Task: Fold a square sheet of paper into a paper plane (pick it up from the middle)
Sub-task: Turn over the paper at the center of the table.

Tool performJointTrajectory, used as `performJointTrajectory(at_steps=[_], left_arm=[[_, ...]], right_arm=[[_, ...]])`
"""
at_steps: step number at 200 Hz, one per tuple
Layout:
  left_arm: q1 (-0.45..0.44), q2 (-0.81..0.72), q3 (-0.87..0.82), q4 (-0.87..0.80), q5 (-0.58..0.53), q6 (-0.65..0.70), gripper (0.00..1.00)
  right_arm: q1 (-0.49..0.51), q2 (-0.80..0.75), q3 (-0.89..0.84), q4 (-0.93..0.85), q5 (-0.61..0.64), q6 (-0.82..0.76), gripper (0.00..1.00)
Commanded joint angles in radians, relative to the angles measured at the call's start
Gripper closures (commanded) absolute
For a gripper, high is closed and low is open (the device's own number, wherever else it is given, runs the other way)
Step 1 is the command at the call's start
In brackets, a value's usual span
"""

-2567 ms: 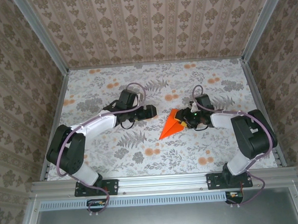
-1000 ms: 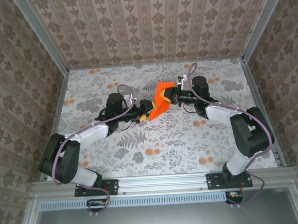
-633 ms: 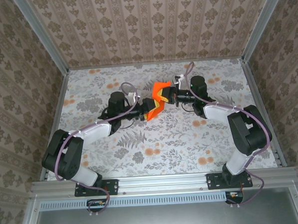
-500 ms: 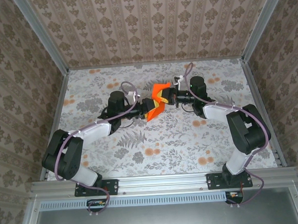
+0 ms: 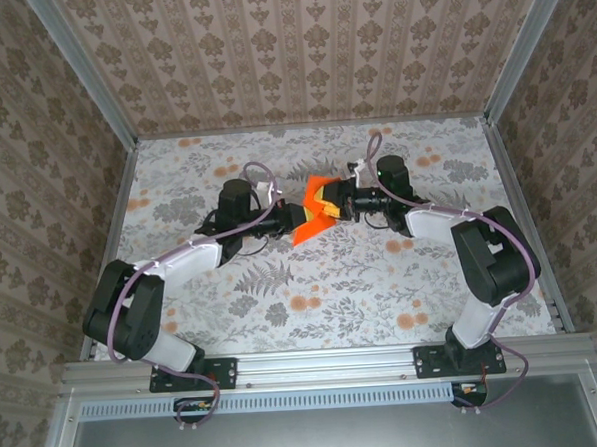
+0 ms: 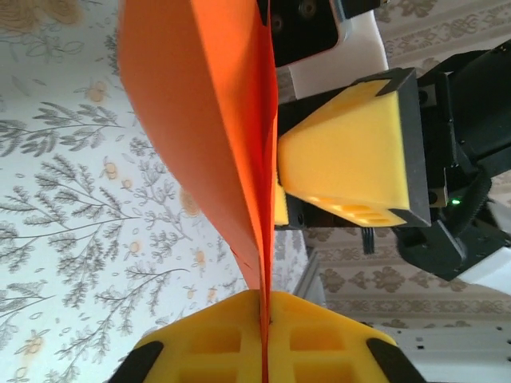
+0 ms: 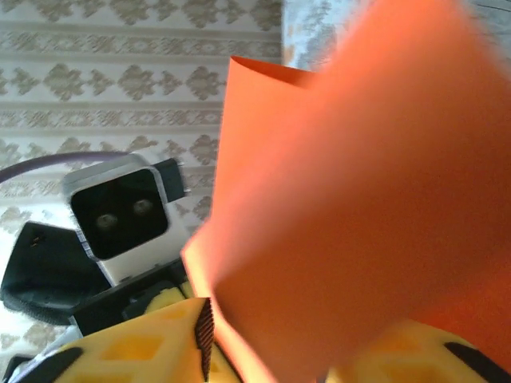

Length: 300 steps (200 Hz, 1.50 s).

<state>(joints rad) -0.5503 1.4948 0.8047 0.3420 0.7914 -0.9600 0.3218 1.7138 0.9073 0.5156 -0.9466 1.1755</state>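
Note:
The orange sheet of paper point(image 5: 311, 213), folded flat into a pointed paper plane shape, hangs above the middle of the table between both grippers. My left gripper point(image 5: 296, 217) reaches in from the left. In the left wrist view its yellow pads point(image 6: 319, 339) are shut on the lower edge of the paper point(image 6: 200, 104), seen edge-on. My right gripper point(image 5: 332, 204) faces it from the right, open. Its yellow fingers point(image 7: 136, 351) stand apart with the paper point(image 7: 359, 199) between them. One right finger point(image 6: 351, 159) sits right beside the sheet.
The table point(image 5: 283, 304) carries a grey floral cloth with small pale orange flower prints. Patterned walls in aluminium frames point(image 5: 114, 233) close in the left, right and back. Open floor lies in front of the grippers and to both sides.
The left gripper has closed on the paper's lower end. The right gripper's jaws have parted. The paper has risen, toward the left arm.

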Motion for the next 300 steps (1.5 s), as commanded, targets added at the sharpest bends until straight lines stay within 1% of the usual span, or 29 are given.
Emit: performJointTrajectory(at_steps=[1,15,18,36,54,68,80,99,110,129,152,176,192,200,213,223,231,240,254,277,300], left_arm=[[0.002,-0.040,0.061,-0.237,-0.062,0.159,0.95],[0.003,-0.044,0.108,-0.436,-0.139,0.268,0.96],[0.003,-0.045,0.122,-0.480,-0.185,0.293,0.97],[0.003,-0.036,0.192,-0.717,-0.355,0.415,0.97],[0.001,-0.020,0.264,-0.898,-0.518,0.496,0.97],[-0.009,-0.005,0.321,-1.018,-0.677,0.535,0.97],[-0.026,0.011,0.374,-1.114,-0.831,0.549,0.97],[-0.060,0.056,0.451,-1.247,-1.063,0.547,0.97],[-0.077,0.092,0.490,-1.307,-1.164,0.539,0.97],[-0.107,0.158,0.540,-1.376,-1.286,0.508,0.96],[-0.145,0.257,0.589,-1.420,-1.356,0.472,0.95],[-0.184,0.367,0.649,-1.432,-1.368,0.447,0.91],[-0.206,0.429,0.681,-1.408,-1.324,0.442,0.88],[-0.216,0.451,0.698,-1.390,-1.294,0.440,0.85],[-0.227,0.473,0.712,-1.348,-1.223,0.447,0.76],[-0.232,0.473,0.706,-1.292,-1.145,0.457,0.70],[-0.231,0.466,0.695,-1.246,-1.084,0.463,0.63],[-0.227,0.456,0.684,-1.203,-1.022,0.470,0.52],[-0.216,0.433,0.663,-1.148,-0.938,0.482,0.44],[-0.171,0.356,0.588,-1.044,-0.802,0.480,0.30],[-0.095,0.259,0.493,-0.954,-0.713,0.458,0.17]], right_arm=[[-0.023,-0.080,0.041,-0.322,0.068,-0.194,0.51],[-0.043,-0.127,0.053,-0.486,0.155,-0.305,0.45],[-0.046,-0.136,0.055,-0.515,0.174,-0.325,0.43],[-0.058,-0.191,0.068,-0.668,0.300,-0.433,0.37],[-0.058,-0.234,0.066,-0.735,0.390,-0.486,0.33],[-0.058,-0.266,0.055,-0.763,0.452,-0.507,0.31],[-0.058,-0.287,0.047,-0.782,0.499,-0.518,0.30],[-0.059,-0.306,0.035,-0.794,0.540,-0.522,0.29],[-0.059,-0.312,0.027,-0.797,0.562,-0.521,0.29],[-0.059,-0.316,0.019,-0.805,0.589,-0.525,0.29],[-0.059,-0.316,0.015,-0.818,0.608,-0.529,0.29],[-0.058,-0.316,0.012,-0.824,0.621,-0.532,0.29],[-0.059,-0.317,0.005,-0.825,0.626,-0.527,0.29],[-0.059,-0.316,0.001,-0.822,0.627,-0.525,0.29],[-0.059,-0.316,-0.009,-0.819,0.628,-0.522,0.29],[-0.059,-0.316,-0.013,-0.818,0.630,-0.522,0.29],[-0.059,-0.316,-0.017,-0.819,0.632,-0.522,0.29],[-0.059,-0.316,-0.020,-0.817,0.632,-0.523,0.29],[-0.057,-0.316,-0.030,-0.807,0.621,-0.525,0.30],[-0.036,-0.316,-0.042,-0.778,0.617,-0.533,0.32],[0.038,-0.285,-0.029,-0.751,0.636,-0.532,0.38]])
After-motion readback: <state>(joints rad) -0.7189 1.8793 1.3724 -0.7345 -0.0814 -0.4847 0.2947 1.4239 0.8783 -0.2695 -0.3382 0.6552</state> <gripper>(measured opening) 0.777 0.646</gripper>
